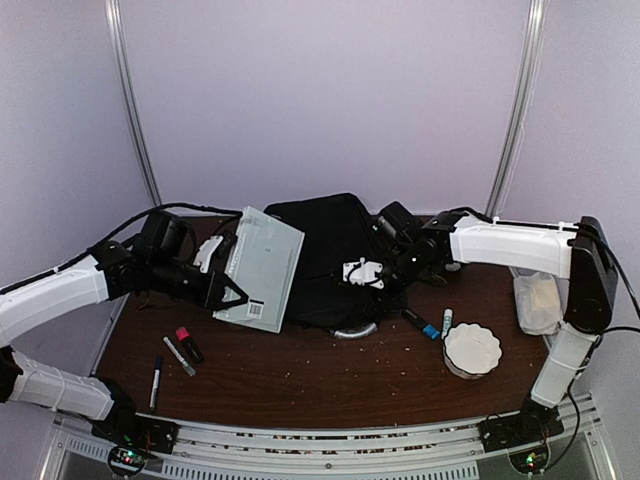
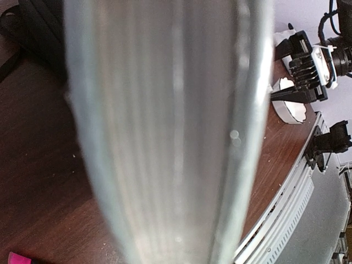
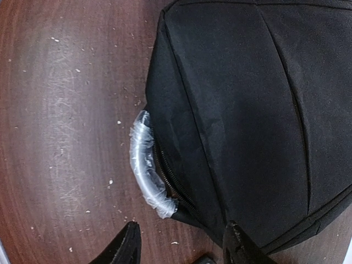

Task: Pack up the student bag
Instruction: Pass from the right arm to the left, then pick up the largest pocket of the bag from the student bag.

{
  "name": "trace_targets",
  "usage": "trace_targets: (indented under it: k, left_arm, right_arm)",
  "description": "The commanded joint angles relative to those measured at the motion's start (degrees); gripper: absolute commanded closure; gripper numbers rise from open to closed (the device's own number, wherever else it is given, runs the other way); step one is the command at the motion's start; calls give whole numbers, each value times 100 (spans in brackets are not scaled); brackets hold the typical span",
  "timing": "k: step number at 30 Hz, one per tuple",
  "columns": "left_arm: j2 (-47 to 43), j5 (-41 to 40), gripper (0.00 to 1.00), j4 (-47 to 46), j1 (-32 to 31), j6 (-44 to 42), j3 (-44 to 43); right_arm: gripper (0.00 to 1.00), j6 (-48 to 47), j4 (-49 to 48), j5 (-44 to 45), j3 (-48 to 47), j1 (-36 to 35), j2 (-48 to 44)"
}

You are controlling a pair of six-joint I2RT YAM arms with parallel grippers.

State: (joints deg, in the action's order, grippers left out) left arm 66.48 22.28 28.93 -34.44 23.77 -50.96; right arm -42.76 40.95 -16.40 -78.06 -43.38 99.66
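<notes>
Near left of dark wooden table (image 1: 300, 385): black marker (image 1: 156, 383), grey marker (image 1: 179, 356) and pink-capped marker (image 1: 189, 344), lying close together. Near right: white scalloped dish (image 1: 472, 349), with blue-capped marker (image 1: 424, 326) and pale marker (image 1: 446, 322) just to its left. Clear plastic bag (image 1: 537, 302) at right edge, slightly further back. Student bag (image 1: 330, 250) lying flat at table centre toward the back, its plastic-wrapped handle (image 3: 144, 165) facing the near edge and resting on the wood. Right gripper (image 3: 184, 245) over the bag's handle end, jaws parted and gripping nothing; one finger above bare table, the other above black fabric; contact with the bag not determinable. Left gripper (image 1: 228, 290) clamped on grey-green notebook (image 1: 262, 265), held tilted off the table at the bag's left side, far corner overlapping the bag in the top view, barcode sticker at near corner. Notebook filling the left wrist view edge-on, blurred. Pale walls behind.
</notes>
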Motion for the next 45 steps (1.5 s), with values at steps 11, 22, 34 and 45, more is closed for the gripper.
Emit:
trace_targets:
  k: [11,22,34,45]
  left_arm:
    - [-589,-277,100,-759,162,357,319]
    - [-629,-275,100,-841,171,349,486]
    - [-672,-175,100,-849,175,366,604]
    - [-1189,1099,100,-554,175,315,1049]
  right_arm:
    - [44,-156,-309,1123,-718,-284,1154]
    - [54,-130,-4,1289,-1084,-283,1738]
    - [100,146,60,1160,-1432,-272,1268]
    - [100,812,178,972,-2542,-240,934]
